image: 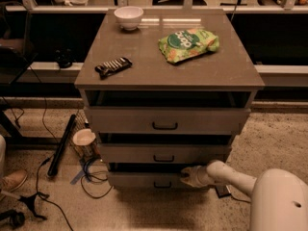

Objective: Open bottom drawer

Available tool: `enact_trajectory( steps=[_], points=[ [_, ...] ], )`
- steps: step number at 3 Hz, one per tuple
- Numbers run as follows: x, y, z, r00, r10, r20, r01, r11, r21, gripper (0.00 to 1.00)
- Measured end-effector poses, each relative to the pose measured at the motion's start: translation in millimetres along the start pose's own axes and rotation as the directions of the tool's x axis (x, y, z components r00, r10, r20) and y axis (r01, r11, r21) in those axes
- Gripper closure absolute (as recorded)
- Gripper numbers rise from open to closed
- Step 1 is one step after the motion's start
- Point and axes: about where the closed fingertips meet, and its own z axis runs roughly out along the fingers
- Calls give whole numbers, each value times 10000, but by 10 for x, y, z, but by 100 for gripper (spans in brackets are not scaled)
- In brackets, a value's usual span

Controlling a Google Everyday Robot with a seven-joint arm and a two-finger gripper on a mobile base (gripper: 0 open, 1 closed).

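The grey-brown cabinet has three drawers, each pulled out a little. The bottom drawer is the lowest, with a small dark bracket handle at its centre. My gripper is at the end of the white arm that comes in from the lower right. It sits at the bottom drawer's front, just right of the handle and near the drawer's top edge.
On the cabinet top lie a white bowl, a green chip bag and a dark snack bar. On the floor at left are a paper cup, a black bar, cables and a shoe.
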Motion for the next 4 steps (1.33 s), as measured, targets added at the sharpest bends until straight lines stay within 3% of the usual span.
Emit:
enact_trajectory(
  steps=[1,2,3,4],
  points=[
    [0,0,0,10000,0,0,0,10000,0,96],
    [-3,8,8,10000,0,6,0,10000,-15,0],
    [-3,8,8,10000,0,6,0,10000,-15,0],
    [-9,27,-31,9991,385,200,-389,9990,209,0]
  ],
)
